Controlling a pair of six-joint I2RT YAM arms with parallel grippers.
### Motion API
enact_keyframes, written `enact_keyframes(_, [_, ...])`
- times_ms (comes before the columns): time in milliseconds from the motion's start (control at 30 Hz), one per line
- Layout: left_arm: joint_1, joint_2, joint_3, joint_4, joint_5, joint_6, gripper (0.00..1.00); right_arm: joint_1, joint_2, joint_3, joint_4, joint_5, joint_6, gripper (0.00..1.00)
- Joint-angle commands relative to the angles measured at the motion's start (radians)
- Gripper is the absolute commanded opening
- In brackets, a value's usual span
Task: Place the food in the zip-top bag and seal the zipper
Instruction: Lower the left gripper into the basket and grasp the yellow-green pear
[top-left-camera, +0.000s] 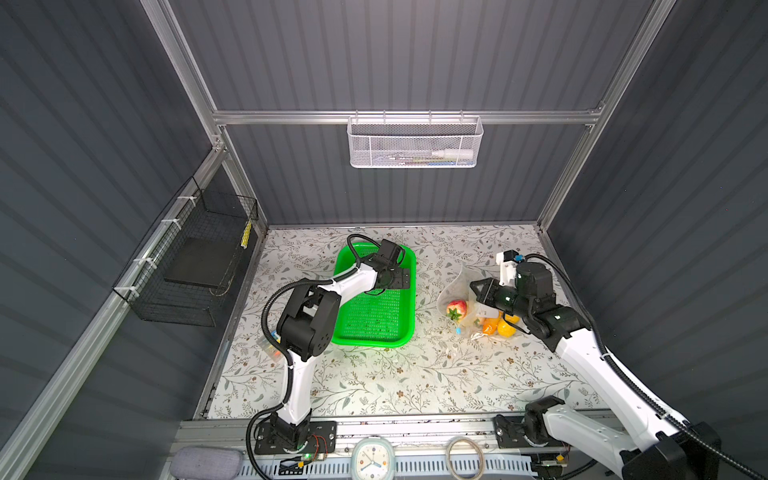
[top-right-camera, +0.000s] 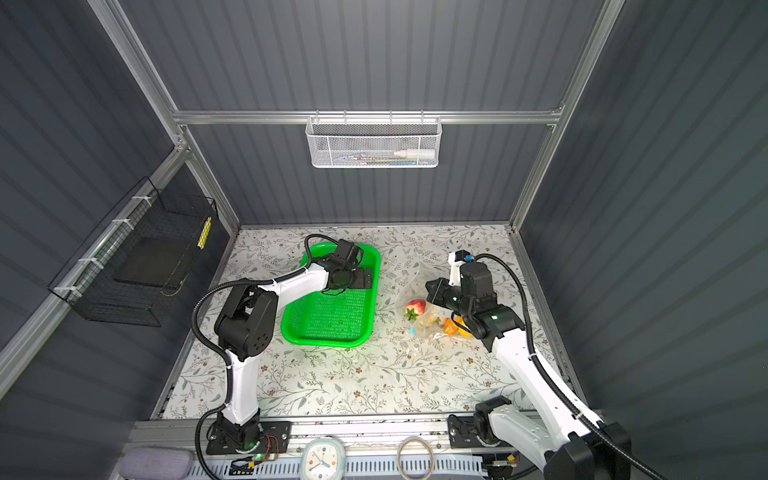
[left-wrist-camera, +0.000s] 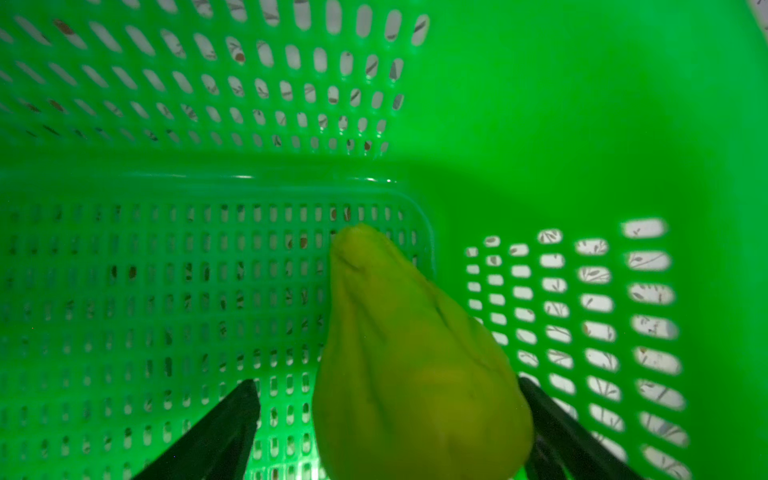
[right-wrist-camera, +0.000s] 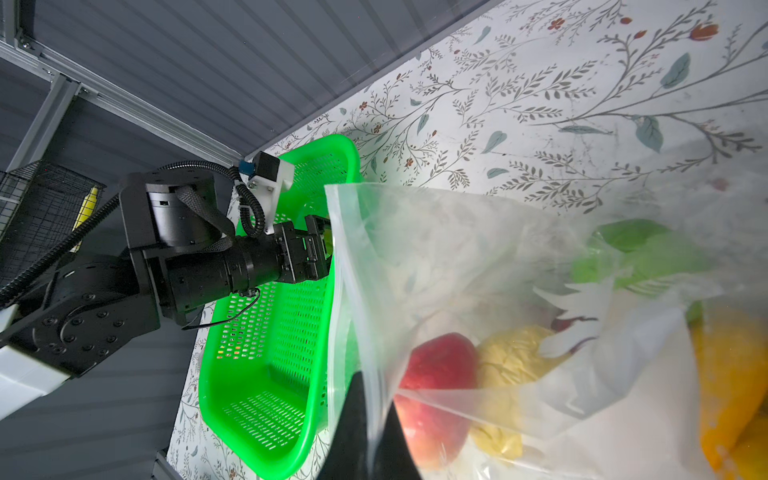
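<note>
**Left jaws spread over a basket piece; right jaws pinching the bag edge**

We are looking at the green basket (top-left-camera: 374, 320) sitting left of centre on the floral table (top-left-camera: 415, 374), with the zip-top bag (top-left-camera: 459, 282) lying apart to its right.

The left gripper (top-left-camera: 395, 277) is reaching down into the basket's far end. In the left wrist view its jaws are standing spread on either side of a yellow-green pear-shaped piece (left-wrist-camera: 415, 353), which is lying on the basket floor near a corner. Basket floor is showing between one finger (left-wrist-camera: 216, 428) and the piece. At the other finger the picture is blurring, and we cannot tell whether it is touching.

The right gripper (top-left-camera: 474, 289) is pressing its jaws together on the bag's mouth edge and holding that edge lifted off the table. The right wrist view is showing the clear film pinched between the black fingers (right-wrist-camera: 353, 415).

Inside the bag we are counting:
- a red fruit (top-left-camera: 456, 308)
- a knobbly yellow piece (right-wrist-camera: 511, 357)
- a green leafy piece (right-wrist-camera: 640, 253)
- orange and yellow fruits (top-left-camera: 496, 327), bunched under the right wrist

The zipper's light-blue slider tab (top-left-camera: 458, 331) is lying at the bag's near edge.
</note>
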Motion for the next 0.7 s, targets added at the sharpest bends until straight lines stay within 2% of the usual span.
enact_keyframes(0, [0.026, 0.039, 0.025, -0.011, 0.030, -0.008, 0.94, 0.001, -0.004, 0.022, -0.004, 0.009, -0.012, 0.00])
enact_keyframes(433, [0.053, 0.094, 0.080, -0.010, 0.060, 0.053, 0.93, 0.001, -0.006, 0.030, -0.019, 0.017, -0.011, 0.00])
enact_keyframes(667, [0.056, 0.107, 0.081, -0.008, 0.072, 0.056, 0.84, 0.001, -0.006, 0.033, -0.021, 0.017, -0.007, 0.00])
